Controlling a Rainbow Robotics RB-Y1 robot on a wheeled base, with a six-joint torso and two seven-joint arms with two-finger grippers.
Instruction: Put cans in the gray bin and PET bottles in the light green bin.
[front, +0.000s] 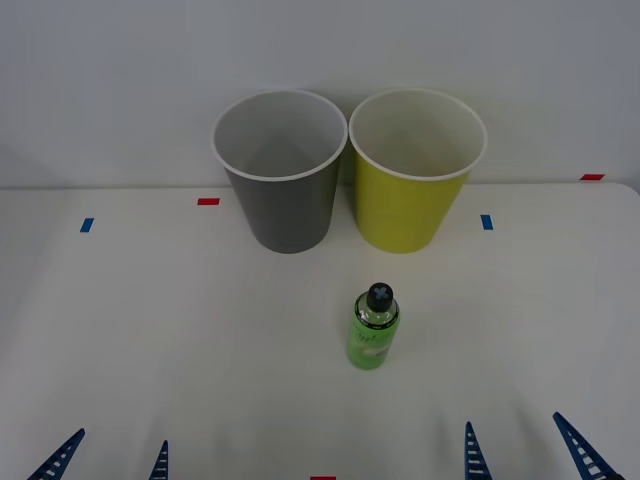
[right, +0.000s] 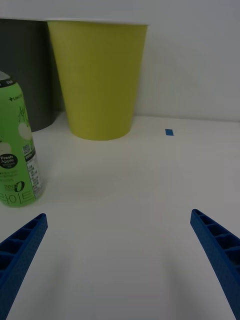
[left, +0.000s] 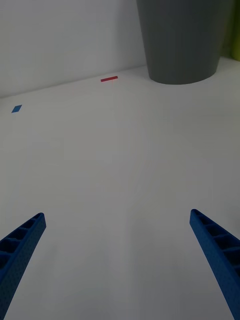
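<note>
Standing upright near the middle of the table (front: 120, 330), the PET bottle (front: 373, 328) sits on the near side of the light green bin (front: 415, 170), well apart from it; the gray bin (front: 280, 170) stands just beside that bin, to its left. No can is seen on the table.

Risks from here, as judgement: the bottle is tall and narrow on a small base, so a finger brushing it on approach would likely tip it and let it roll. A grasp taken high, near the black cap, could let it swing or slip. A release short of the white rim would bounce it off the bin wall. The bins stand close together (wrong-bin drop is possible if the carry drifts left).

Right gripper (front: 525, 450) hangs at the near edge, fingers spread wide, holding nothing. The bottle lies beyond and to the left of its fingertips (right: 22, 240), outside the gap, not touching. Left gripper (front: 110, 458) waits at the near left, also spread open and empty.
</note>
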